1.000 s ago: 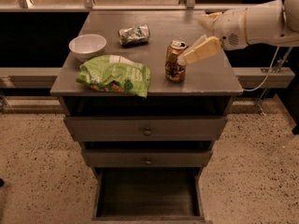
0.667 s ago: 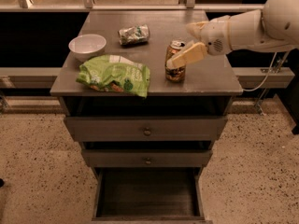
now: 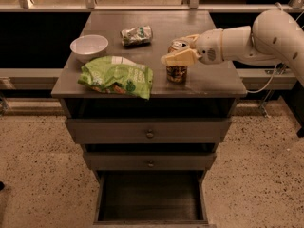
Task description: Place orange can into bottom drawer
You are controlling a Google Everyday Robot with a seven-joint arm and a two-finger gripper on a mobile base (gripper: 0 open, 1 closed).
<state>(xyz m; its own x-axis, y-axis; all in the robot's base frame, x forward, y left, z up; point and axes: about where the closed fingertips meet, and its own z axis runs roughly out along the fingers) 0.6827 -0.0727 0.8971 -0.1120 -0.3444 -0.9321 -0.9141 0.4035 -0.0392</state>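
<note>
On top of the grey cabinet [image 3: 211,77], a bit right of the middle, stands the orange can [image 3: 176,73]; it is small and round, standing straight up; its lower part is orange-gold with dark marks, and its top is silver. Right at the upper part of the can is the gripper [image 3: 175,49], on a fat white arm [image 3: 247,37] that comes in from the right; I cannot tell if it grips the can or not. To the left, near the front edge, lies a green bag [image 3: 116,76]; a white bowl [image 3: 89,46] sits farther left; a crushed can [image 3: 136,35] lies farther back. Low down at the near side, the bottom drawer [image 3: 149,198] is pulled out and dark inside; the two drawers above it, each with a small knob [image 3: 149,133], are pushed in.
</note>
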